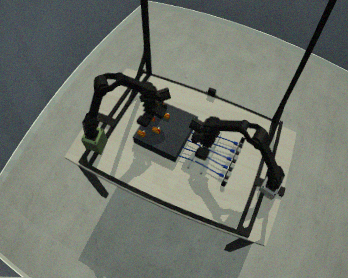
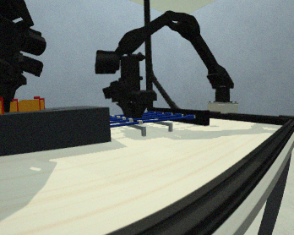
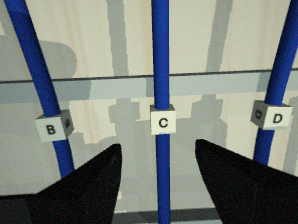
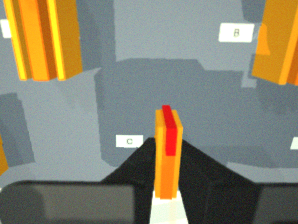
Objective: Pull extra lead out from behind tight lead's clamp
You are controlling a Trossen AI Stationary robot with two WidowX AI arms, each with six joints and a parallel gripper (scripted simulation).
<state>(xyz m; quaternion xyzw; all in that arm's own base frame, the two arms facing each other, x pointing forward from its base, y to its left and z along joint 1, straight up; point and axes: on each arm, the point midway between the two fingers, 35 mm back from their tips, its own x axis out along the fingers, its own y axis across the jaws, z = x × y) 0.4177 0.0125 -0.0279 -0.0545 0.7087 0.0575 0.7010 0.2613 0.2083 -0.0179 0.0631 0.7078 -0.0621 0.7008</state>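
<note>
My right gripper (image 4: 163, 144) (image 2: 8, 106) is shut on the orange handle with a red strip (image 4: 168, 170), beside the label C (image 4: 124, 141) on the dark box (image 1: 171, 139) (image 2: 54, 128). Whether this handle is raised I cannot tell. My left gripper (image 3: 158, 149) (image 2: 136, 116) is open, low over the blue leads, its fingers on either side of lead C (image 3: 161, 60). The white tag C (image 3: 163, 128) is just beyond the fingertips. Lead B (image 3: 37, 70) and lead D (image 3: 284, 50) run outside the fingers. The clamps are not clearly visible.
Handle B (image 4: 280, 45) and another orange handle (image 4: 37, 40) stand near the right gripper. A grey bar (image 3: 100, 90) runs crosswise under the leads. Blue plugs (image 1: 222, 175) sit in a dark socket row at the leads' far ends. A black frame (image 1: 154, 200) edges the table.
</note>
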